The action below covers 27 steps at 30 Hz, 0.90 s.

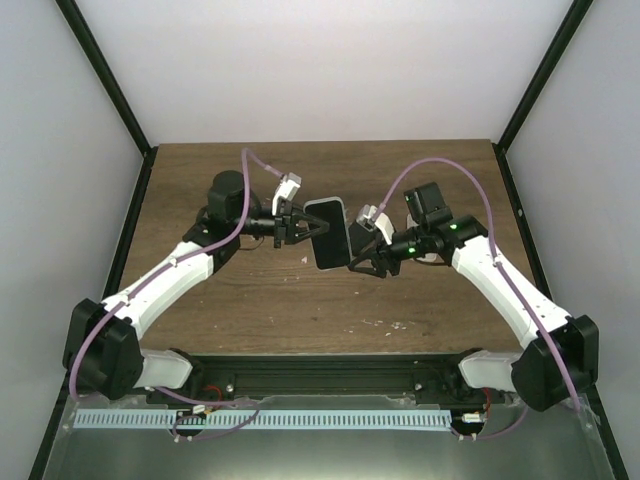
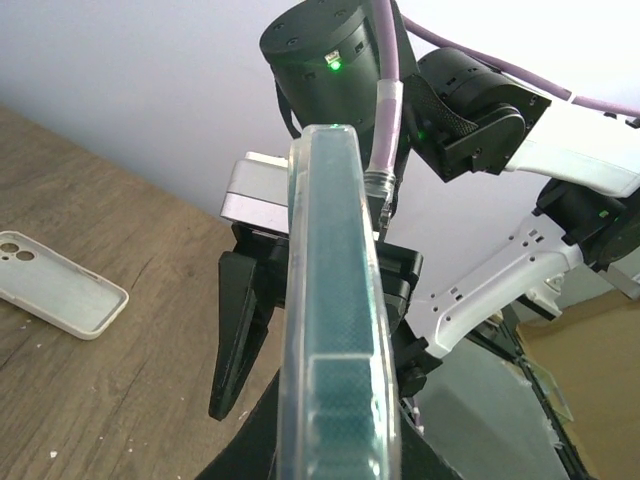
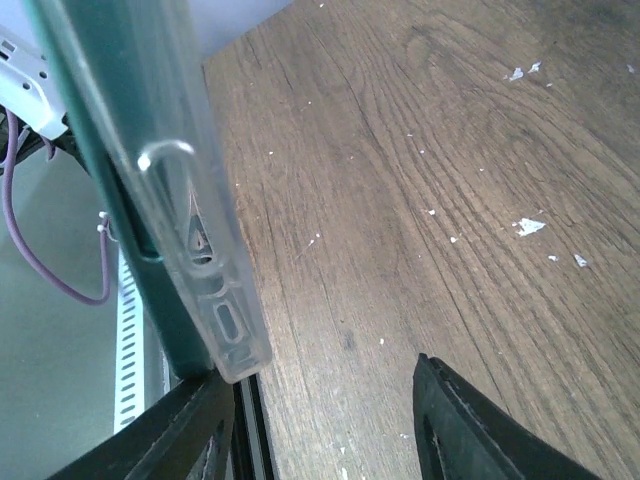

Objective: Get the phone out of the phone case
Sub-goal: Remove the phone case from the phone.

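Observation:
A dark green phone [image 1: 328,235] in a clear case is held off the table on edge, mid-table. My left gripper [image 1: 306,228] is shut on its left side. In the left wrist view the clear case [image 2: 335,330] runs edge-on up the middle, between my own fingers at the bottom. My right gripper [image 1: 357,260] is open at the phone's lower right edge, with the phone not between its fingers [image 2: 240,330]. In the right wrist view the case's corner [image 3: 215,310] sits by the left finger [image 3: 185,430]. The other finger [image 3: 470,430] is well apart.
A second, empty white phone case [image 2: 60,285] lies flat on the wooden table [image 1: 250,300], mostly hidden under the right arm in the top view. Black frame posts stand at the table's sides, and white walls surround it.

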Tool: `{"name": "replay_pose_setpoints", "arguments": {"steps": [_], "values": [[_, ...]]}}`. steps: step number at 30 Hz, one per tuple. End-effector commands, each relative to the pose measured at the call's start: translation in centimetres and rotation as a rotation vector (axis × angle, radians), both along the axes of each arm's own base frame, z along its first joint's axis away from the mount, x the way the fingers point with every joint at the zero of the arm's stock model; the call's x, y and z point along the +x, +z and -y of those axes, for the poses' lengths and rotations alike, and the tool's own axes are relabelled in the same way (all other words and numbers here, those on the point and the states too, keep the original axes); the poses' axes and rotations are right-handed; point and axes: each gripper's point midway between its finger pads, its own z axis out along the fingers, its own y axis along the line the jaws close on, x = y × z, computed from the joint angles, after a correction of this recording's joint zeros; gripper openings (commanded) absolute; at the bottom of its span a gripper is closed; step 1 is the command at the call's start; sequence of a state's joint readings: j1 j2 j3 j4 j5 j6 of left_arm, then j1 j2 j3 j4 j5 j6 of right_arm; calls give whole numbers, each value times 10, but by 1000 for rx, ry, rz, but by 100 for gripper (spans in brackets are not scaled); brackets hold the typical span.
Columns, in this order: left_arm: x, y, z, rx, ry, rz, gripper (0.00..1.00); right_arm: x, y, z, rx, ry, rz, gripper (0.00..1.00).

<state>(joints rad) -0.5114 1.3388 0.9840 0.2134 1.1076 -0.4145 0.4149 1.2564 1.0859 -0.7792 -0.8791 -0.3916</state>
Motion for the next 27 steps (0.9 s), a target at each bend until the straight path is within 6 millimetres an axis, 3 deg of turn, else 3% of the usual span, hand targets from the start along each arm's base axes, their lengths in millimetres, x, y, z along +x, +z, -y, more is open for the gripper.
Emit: {"name": "replay_pose_setpoints", "arguments": {"steps": [1,9,12,16,21,24,27], "values": [[-62,-16,18,39,-286,-147,0,41,86,-17,194,-13,268,51],[-63,-27,25,72,-286,-169,0,33,122,-17,302,41,277,55],[-63,-29,26,76,-286,-171,0,40,129,-16,301,8,298,56],[-65,-28,26,71,-303,-173,0,70,120,-10,236,-145,300,56],[-75,-21,24,38,-366,-180,0,87,99,-5,166,-230,267,56],[-83,-13,20,16,-402,-170,0,89,94,-3,142,-236,281,56],[-85,-11,19,11,-409,-161,0,75,102,-7,178,-166,291,56]]}}
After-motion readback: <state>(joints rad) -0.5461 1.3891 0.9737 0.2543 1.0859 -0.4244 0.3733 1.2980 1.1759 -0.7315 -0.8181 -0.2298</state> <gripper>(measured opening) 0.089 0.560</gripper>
